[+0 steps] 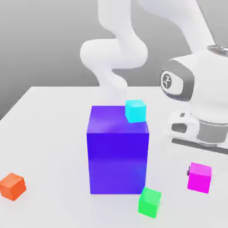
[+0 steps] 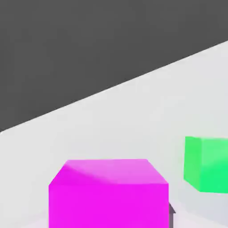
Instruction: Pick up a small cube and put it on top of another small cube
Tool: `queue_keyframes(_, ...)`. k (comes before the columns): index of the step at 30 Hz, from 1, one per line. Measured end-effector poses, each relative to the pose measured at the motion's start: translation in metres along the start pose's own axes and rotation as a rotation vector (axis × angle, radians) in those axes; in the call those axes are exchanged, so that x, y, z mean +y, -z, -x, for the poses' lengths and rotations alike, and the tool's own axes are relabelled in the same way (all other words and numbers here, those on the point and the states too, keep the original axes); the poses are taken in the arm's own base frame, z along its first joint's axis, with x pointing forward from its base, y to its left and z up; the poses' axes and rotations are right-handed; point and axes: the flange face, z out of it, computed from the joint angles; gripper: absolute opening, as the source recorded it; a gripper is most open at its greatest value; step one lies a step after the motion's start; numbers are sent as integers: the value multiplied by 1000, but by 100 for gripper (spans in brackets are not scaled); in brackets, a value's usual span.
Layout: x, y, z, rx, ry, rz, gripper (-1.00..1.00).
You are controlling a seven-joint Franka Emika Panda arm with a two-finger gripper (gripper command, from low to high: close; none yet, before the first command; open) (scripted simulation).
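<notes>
Magenta cube (image 1: 199, 177) between closed fingers (image 1: 189, 170)

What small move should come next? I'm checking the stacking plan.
Probably a short straight lift: the gripper is shut on the magenta cube, which is held above the white table. The green cube lies close by at the exterior view's left, so rising first should avoid knocking it.
</notes>
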Motion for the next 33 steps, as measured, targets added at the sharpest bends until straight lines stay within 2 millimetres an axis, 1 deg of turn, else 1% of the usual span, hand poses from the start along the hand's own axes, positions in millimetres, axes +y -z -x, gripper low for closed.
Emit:
queue_keyframes(3, 4, 33, -11, 7, -146, -9, -100)
queue_keyframes(8, 17, 78, -20, 12, -373, -19, -100)
queue_keyframes(12, 30, 104, -22, 13, -549, -25, -100)
queue_keyframes(16, 43, 121, -19, 11, -718, -27, -100)
queue_keyframes(20, 54, 128, -13, 9, -880, -26, -100)
queue_keyframes(24, 62, 126, -6, 7, -1036, -23, -100)
queue_keyframes(28, 66, 114, 0, 5, -1187, -16, -100)
queue_keyframes(33, 67, 89, 2, 4, -1371, -5, -100)
